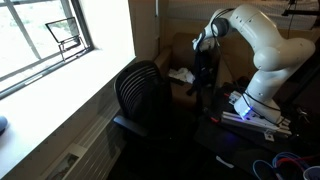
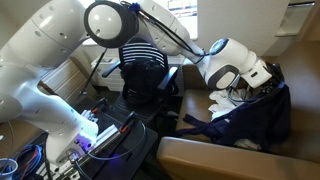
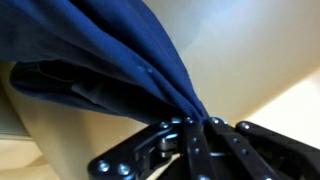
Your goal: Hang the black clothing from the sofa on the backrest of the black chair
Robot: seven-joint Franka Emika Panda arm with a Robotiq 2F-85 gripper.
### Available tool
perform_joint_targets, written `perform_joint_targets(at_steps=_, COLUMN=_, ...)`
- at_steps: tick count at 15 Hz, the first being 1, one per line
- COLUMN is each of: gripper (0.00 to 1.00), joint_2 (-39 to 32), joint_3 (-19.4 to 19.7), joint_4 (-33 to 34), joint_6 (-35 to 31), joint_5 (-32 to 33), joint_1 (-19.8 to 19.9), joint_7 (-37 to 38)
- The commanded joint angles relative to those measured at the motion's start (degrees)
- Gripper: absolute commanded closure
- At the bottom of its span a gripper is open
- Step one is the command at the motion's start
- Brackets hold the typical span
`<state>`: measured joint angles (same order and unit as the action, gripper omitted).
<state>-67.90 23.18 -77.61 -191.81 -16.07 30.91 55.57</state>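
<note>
Black chair (image 1: 140, 92) sits just beside window wall (image 1: 70, 100): no passage that side. Narrow gap between chair backrest and sofa (image 2: 200, 155). Open air above backrest. Dark clothing (image 3: 110, 50), pinched in fingers (image 3: 183, 145), hangs across wrist view.
</note>
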Motion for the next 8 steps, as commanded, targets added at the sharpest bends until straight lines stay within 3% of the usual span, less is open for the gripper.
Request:
perform_joint_targets(at_steps=1, gripper=0.99, joint_2=11.19, joint_3=-15.15, joint_4=-13.75, joint_6=-13.55, joint_5=13.42, joint_1=6.75, joint_7=-1.33)
perform_joint_targets(at_steps=2, gripper=0.99, joint_2=9.55, joint_3=-13.66, joint_4=-10.55, joint_6=-7.94, joint_5=13.19, joint_1=5.69, joint_7=-1.06)
perform_joint_targets(at_steps=3, gripper=0.95, joint_2=6.18, joint_3=-13.28, joint_4=-6.02, joint_6=-7.70, joint_5=5.93, joint_1=5.46, joint_7=-6.38)
perform_joint_targets(at_steps=7, gripper=0.99, joint_2=6.71, joint_3=-14.77, joint_4=-6.86, joint_6=-6.95, joint_5=7.01, joint_1=5.36, joint_7=-6.34)
perform_joint_targets(at_steps=8, gripper=0.99, joint_2=5.65, joint_3=-12.22, joint_4=-3.43, joint_6=-6.76, joint_5=4.57, joint_1=3.44, joint_7=-7.33)
